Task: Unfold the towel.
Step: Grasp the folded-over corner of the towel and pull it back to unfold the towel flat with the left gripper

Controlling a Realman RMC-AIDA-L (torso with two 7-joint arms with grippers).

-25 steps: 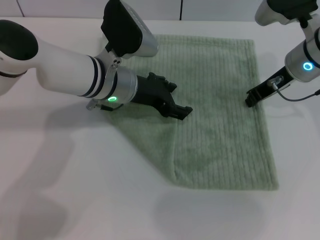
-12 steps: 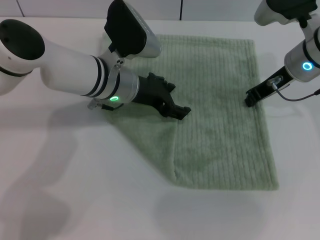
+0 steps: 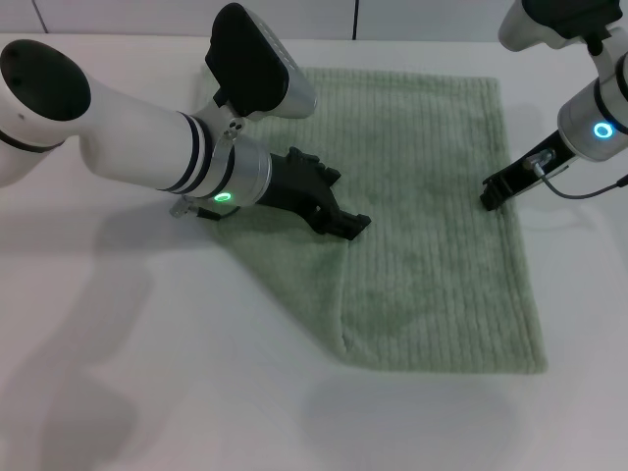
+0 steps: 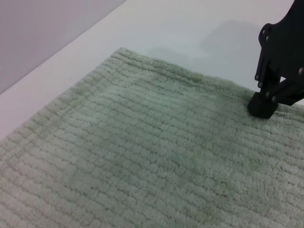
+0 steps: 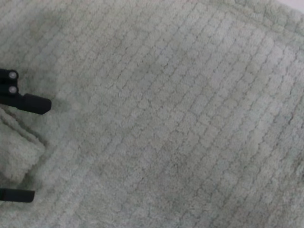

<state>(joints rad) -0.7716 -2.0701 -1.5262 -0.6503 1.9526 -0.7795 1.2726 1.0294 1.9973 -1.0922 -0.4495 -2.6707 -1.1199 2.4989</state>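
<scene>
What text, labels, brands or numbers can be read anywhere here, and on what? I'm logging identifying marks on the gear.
None. No readable text on the towel, the left hand, the right hand or the table. The arms show only glowing rings, no letters or digits.

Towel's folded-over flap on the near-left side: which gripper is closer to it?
Left. The left gripper sits right at the flap's upper edge on the towel; the right gripper is at the towel's opposite, right edge.

Both arms were glossy white tubes with silver wrist collars and black angular grippers — the left gripper (image 3: pixel 353 225) under a green ring light, the right gripper (image 3: pixel 490 197) under blue, trailing a thin grey cable.
</scene>
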